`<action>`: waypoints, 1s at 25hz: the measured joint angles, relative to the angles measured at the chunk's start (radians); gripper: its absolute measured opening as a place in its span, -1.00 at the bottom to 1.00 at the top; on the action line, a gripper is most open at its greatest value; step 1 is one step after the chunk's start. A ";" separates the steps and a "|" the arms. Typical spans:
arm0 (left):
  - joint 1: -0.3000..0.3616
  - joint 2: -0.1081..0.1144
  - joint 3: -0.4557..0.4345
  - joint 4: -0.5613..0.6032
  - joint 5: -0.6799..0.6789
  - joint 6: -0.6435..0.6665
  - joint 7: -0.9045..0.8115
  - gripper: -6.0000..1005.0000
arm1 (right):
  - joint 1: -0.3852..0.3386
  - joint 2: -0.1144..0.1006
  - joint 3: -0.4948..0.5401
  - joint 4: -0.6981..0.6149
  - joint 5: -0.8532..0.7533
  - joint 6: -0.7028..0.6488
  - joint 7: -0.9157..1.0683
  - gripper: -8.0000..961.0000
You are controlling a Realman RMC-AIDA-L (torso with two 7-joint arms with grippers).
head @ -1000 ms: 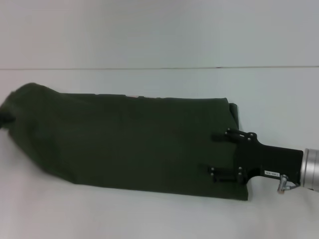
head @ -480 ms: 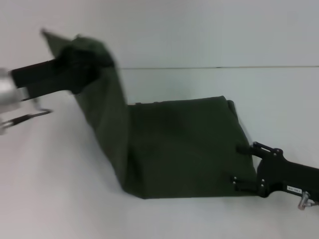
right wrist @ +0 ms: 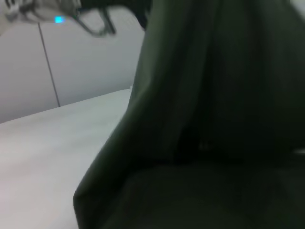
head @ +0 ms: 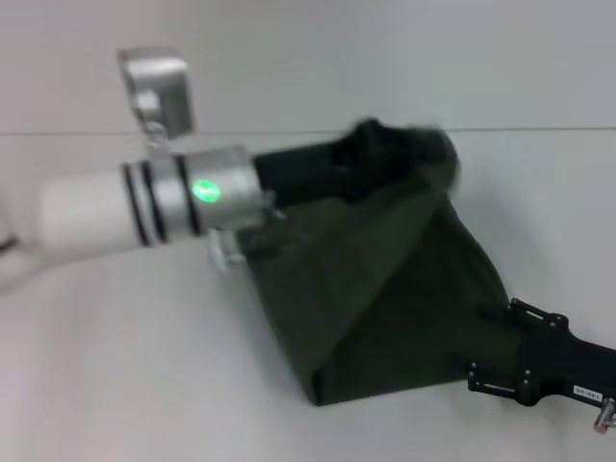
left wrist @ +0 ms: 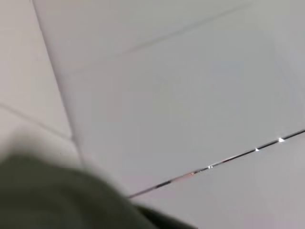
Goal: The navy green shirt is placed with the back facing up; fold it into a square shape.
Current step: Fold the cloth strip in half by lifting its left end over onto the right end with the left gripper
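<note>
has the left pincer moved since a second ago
Yes. The left pincer, carrying the navy green shirt end, swung rightward across the table seam toward the right pincer.

Plain white table (head: 115, 385) before a pale wall (head: 385, 58), soft even light

Shirt (head: 385, 289): plain dark olive-green, matte fabric, no print. One end is lifted off the tabletop (head: 115, 385) and carried over the rest, forming a sloping, tent-like fold; its raised edge is bunched at the top, well above the surface. The lower layer lies flat, its near edge straight. In the right wrist view the fabric (right wrist: 214, 119) hangs in long vertical folds.
</note>
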 joint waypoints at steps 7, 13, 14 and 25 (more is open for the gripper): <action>-0.033 -0.004 -0.012 -0.315 -0.016 -0.222 0.253 -0.88 | 0.004 0.001 0.004 0.000 -0.001 0.000 0.004 0.90; -0.019 0.002 -0.067 -0.275 -0.021 -0.214 0.245 -0.88 | 0.009 -0.002 0.004 0.000 -0.001 0.005 0.007 0.90; -0.017 0.003 -0.069 -0.263 -0.024 -0.206 0.238 -0.88 | 0.014 -0.001 0.004 0.001 -0.001 0.010 0.007 0.90; -0.008 0.004 -0.068 -0.219 -0.045 -0.134 0.217 -0.88 | 0.239 0.007 -0.001 0.152 0.019 0.213 0.026 0.90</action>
